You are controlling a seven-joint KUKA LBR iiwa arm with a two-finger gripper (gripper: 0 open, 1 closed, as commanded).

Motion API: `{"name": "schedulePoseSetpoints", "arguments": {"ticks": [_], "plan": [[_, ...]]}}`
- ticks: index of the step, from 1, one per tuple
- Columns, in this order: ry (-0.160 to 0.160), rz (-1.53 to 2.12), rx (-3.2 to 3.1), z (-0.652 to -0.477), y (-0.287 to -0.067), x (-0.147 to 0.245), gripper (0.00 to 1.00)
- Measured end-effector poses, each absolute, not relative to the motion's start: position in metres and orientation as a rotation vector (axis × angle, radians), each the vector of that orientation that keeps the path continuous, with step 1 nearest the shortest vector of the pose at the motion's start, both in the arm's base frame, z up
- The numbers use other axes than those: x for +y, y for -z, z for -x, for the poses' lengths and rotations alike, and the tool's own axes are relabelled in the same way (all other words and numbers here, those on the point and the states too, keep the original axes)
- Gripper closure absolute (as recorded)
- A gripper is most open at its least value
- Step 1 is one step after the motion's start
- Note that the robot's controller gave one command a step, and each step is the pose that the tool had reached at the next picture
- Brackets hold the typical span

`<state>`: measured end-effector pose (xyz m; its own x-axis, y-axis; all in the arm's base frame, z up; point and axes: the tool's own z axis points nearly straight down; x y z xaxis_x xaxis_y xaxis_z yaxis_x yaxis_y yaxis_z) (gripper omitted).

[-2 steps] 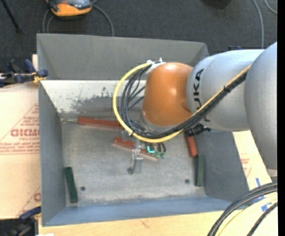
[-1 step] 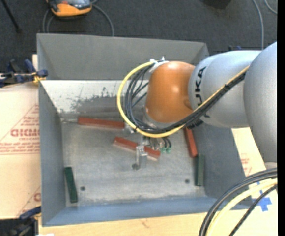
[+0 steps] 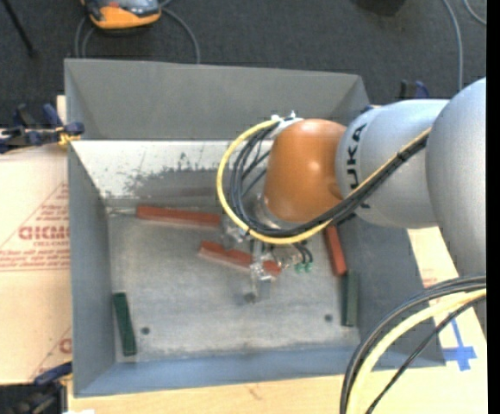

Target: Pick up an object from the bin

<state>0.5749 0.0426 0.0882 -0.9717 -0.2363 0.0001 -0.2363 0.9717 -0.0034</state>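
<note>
Hovering low over the middle of the grey bin [image 3: 86,257], the gripper [image 3: 255,276] sits at the right end of a short red bar [image 3: 222,254] lying slantwise on the floor; whether the claw is released or clenched cannot be told. A dark green bar [image 3: 125,323] lies near the front-left corner.

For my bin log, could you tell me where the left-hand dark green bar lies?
The dark green bar lies near the bin's lower-left corner in the camera view, beside the left wall, well apart from the claw.
</note>
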Motion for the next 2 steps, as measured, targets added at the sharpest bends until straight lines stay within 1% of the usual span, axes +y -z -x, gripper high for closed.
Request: {"name": "schedulePoseSetpoints", "arguments": {"ticks": [1, 2], "plan": [[-0.003, -0.125, 3.135, -0.6217, -0.0711, 0.0251, 1.00], [-0.003, -0.126, 3.135, -0.6217, -0.0711, 0.0251, 1.00]]}}
